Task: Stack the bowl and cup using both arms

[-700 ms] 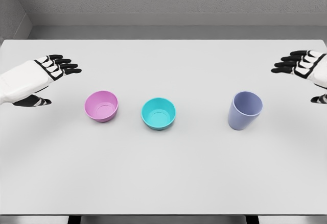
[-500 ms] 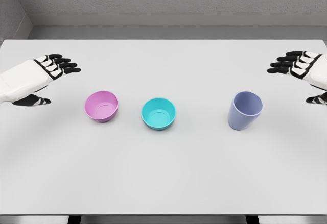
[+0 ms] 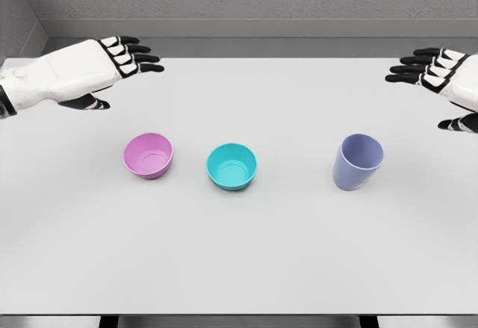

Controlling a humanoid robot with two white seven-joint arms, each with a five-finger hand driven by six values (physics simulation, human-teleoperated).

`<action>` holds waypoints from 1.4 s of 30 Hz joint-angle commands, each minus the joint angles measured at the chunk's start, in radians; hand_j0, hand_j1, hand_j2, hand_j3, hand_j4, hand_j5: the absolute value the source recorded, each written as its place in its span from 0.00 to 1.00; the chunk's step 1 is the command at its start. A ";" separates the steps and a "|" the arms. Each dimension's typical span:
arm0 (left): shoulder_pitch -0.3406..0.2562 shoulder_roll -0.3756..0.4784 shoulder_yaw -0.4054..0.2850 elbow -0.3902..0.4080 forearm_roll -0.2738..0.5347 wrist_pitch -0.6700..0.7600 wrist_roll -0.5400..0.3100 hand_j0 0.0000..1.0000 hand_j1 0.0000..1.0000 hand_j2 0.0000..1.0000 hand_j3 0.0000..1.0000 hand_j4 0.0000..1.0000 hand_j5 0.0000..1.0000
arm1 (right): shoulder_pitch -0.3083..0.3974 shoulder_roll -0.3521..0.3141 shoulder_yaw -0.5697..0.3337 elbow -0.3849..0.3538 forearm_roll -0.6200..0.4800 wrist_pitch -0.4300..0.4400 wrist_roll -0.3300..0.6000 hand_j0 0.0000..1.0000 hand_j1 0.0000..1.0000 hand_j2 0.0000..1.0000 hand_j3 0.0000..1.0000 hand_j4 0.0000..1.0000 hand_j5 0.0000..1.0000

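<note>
Bowls, pink bowl (image 3: 148, 155) and teal bowl (image 3: 231, 166), sit left of our purple cup (image 3: 358, 162); our left hand (image 3: 104, 63) and right hand (image 3: 441, 78) hover wide, upper corners, well apart.

Two bowls, one pink bowl (image 3: 148, 155), one teal bowl (image 3: 231, 166), one lavender cup (image 3: 357, 162), two robot hands, one table (image 3: 239, 261)

We find no legible text, label, brand, number or sign on any surface in the head view; all visible surfaces are unmarked.
</note>
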 commanded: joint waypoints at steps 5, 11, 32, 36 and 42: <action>-0.066 0.002 -0.154 0.037 0.204 0.001 -0.371 1.00 1.00 1.00 1.00 1.00 1.00 | 0.000 -0.092 0.047 -0.003 -0.010 0.001 0.004 1.00 1.00 1.00 1.00 1.00 1.00; -0.132 0.006 -0.186 0.040 0.428 0.001 -0.371 1.00 1.00 1.00 1.00 1.00 1.00 | -0.005 -0.112 0.087 -0.003 -0.012 0.001 0.005 1.00 1.00 1.00 1.00 1.00 1.00; -0.262 -0.018 -0.341 0.113 0.256 0.001 -0.371 1.00 1.00 1.00 1.00 1.00 1.00 | -0.376 0.086 0.352 0.046 -0.005 0.001 0.406 1.00 1.00 1.00 1.00 1.00 1.00; -0.261 -0.020 -0.368 0.107 0.310 0.001 -0.371 1.00 1.00 1.00 1.00 1.00 1.00 | -0.374 0.084 0.372 0.088 -0.088 0.001 0.406 1.00 1.00 1.00 1.00 1.00 1.00; -0.247 -0.020 -0.398 0.112 0.327 0.001 -0.371 1.00 1.00 1.00 1.00 1.00 1.00 | -0.374 0.066 0.372 0.154 -0.298 0.001 0.406 1.00 1.00 1.00 1.00 1.00 1.00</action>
